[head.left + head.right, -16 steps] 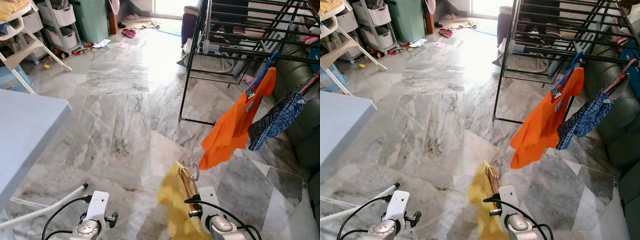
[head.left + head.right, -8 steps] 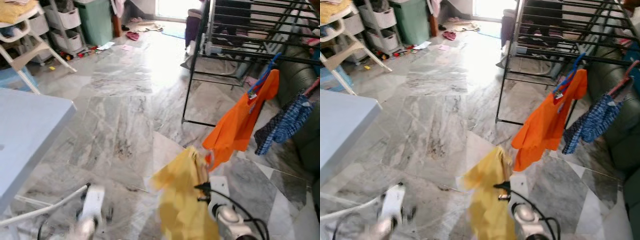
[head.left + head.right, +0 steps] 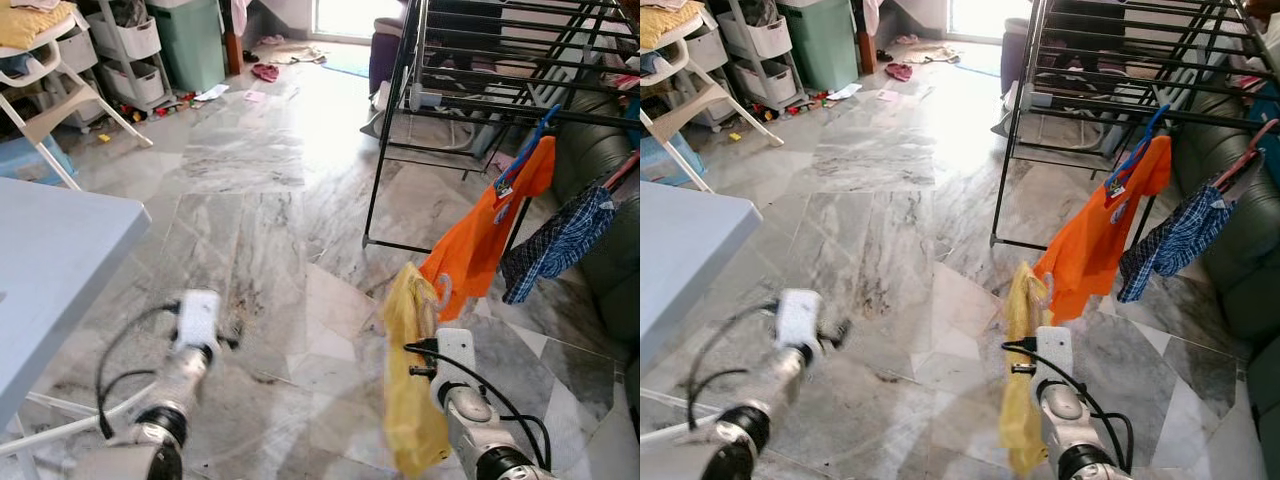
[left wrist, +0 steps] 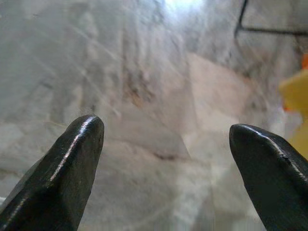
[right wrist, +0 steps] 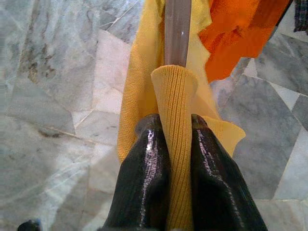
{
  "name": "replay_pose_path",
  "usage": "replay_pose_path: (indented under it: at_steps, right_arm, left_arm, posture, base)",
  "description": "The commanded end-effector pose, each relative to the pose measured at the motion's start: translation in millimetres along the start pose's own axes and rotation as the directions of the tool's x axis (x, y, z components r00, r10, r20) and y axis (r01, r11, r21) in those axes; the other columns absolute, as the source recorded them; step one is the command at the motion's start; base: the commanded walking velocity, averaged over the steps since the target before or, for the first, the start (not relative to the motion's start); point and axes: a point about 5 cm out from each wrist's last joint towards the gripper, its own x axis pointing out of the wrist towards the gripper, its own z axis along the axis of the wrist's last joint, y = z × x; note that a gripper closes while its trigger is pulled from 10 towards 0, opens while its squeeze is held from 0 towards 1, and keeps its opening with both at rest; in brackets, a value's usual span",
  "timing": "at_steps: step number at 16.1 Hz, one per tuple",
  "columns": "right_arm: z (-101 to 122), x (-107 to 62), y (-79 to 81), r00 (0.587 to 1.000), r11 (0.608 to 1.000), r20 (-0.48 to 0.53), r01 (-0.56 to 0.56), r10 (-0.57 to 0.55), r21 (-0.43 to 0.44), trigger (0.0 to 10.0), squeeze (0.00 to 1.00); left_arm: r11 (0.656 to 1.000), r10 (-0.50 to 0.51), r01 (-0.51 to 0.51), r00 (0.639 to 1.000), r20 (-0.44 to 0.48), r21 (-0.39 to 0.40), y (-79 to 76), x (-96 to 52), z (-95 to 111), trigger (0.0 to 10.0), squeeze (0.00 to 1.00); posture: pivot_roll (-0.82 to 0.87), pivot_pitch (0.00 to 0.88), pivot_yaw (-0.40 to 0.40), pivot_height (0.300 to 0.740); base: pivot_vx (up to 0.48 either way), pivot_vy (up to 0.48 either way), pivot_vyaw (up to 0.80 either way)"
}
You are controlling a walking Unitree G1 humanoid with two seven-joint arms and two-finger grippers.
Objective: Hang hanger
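A yellow shirt (image 3: 408, 380) on its hanger (image 5: 177, 29) is pinched by the right gripper (image 5: 176, 139), its fingers closed, carried toward the rack (image 3: 480, 90); the left gripper (image 4: 166, 139) is held wide open, empty

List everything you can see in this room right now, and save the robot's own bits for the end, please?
Yellow garment on a hanger: one, yellow, pinched in the right gripper, over the floor.
Drying rack: one, black, ahead to the right.
Orange shirt: one, orange, on a blue hanger on the rack.
Checked garment: one, blue, hung beside the orange shirt.
Table: one, pale blue, left.
Storage drawers: one unit, white, far left.
Bin: one, green, beside the drawers.
Floor: grey marble.
Left gripper: fingers open, empty.
Right gripper: shut on the garment.
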Motion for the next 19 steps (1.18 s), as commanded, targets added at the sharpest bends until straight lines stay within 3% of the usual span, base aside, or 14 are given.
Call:
replay_pose_path:
  at_steps: [1, 5, 8, 12, 16, 17, 18, 19]
  right_arm:
    - [-6, -1.5, 1.8, 1.0, 1.0, -0.024, -0.001, 0.001, 0.007, 10.0, 0.0]
    - [-40, -12.4, 7.0, 0.987, 0.998, -0.162, -0.001, 0.01, 0.056, 10.0, 0.0]
    - [-55, -18.6, 6.1, 0.977, 0.999, -0.211, -0.005, 0.011, 0.031, 10.0, 0.0]
    - [-55, -18.7, 2.7, 0.977, 1.0, -0.215, 0.004, 0.002, 0.025, 10.0, 0.0]
    - [-51, -16.9, 3.0, 0.979, 1.0, -0.205, 0.002, 0.002, 0.018, 10.0, 0.0]
    - [-48, -15.6, 2.9, 0.982, 1.0, -0.19, 0.002, 0.0, 0.013, 10.0, 0.0]
    - [-41, -12.9, 0.9, 0.988, 1.0, -0.154, 0.018, -0.015, 0.018, 10.0, 0.0]
    - [-38, -11.9, -0.1, 0.99, 1.0, -0.143, 0.022, -0.019, 0.02, 10.0, 0.0]
  left_arm:
    - [0.999, -0.002, 0.005, 0.997, -0.073, 0.044, -0.1, -5.1, -20, 10.0, 0.0]
    - [0.994, -0.013, 0.038, 0.973, -0.231, 0.104, -6.4, -19.9, -63, 10.0, 0.0]
    - [0.986, -0.036, 0.078, 0.964, -0.265, 0.15, -11.3, -24.0, -73, 10.0, 0.0]
    - [0.989, -0.039, 0.083, 0.944, -0.329, 0.121, -16.4, -31.5, -90, 10.0, 0.0]
    - [0.987, -0.047, 0.097, 0.935, -0.351, 0.126, -21.0, -32.4, -92, 10.0, 0.0]
    - [0.99, -0.04, 0.082, 0.944, -0.326, 0.117, -20.8, -30.2, -88, 10.0, 0.0]
    - [0.999, -0.014, 0.026, 0.965, -0.262, 0.042, -12.4, -22.6, -71, 10.0, 0.0]
    - [1.0, -0.011, 0.017, 0.971, -0.238, 0.022, -10.9, -19.6, -64, 10.0, 0.0]
  posture:
    - [-0.11, 0.031, -0.009, 0.74]
    - [-0.11, 0.03, -0.011, 0.74]
    - [-0.11, 0.029, -0.011, 0.74]
    - [-0.11, 0.029, -0.009, 0.74]
    - [-0.11, 0.028, -0.013, 0.74]
    - [-0.11, 0.027, -0.015, 0.74]
    - [-0.11, 0.027, -0.018, 0.74]
    - [-0.1, 0.028, -0.021, 0.74]
  base:
    - [0.0, 0.0, 0.0]
    - [0.0, 0.0, 0.0]
    - [0.0, 0.0, 0.0]
    - [0.0, 0.0, 0.0]
    - [0.0, 0.0, 0.0]
    - [0.0, 0.0, 0.0]
    - [0.0, 0.0, 0.0]
    - [0.0, 0.0, 0.0]
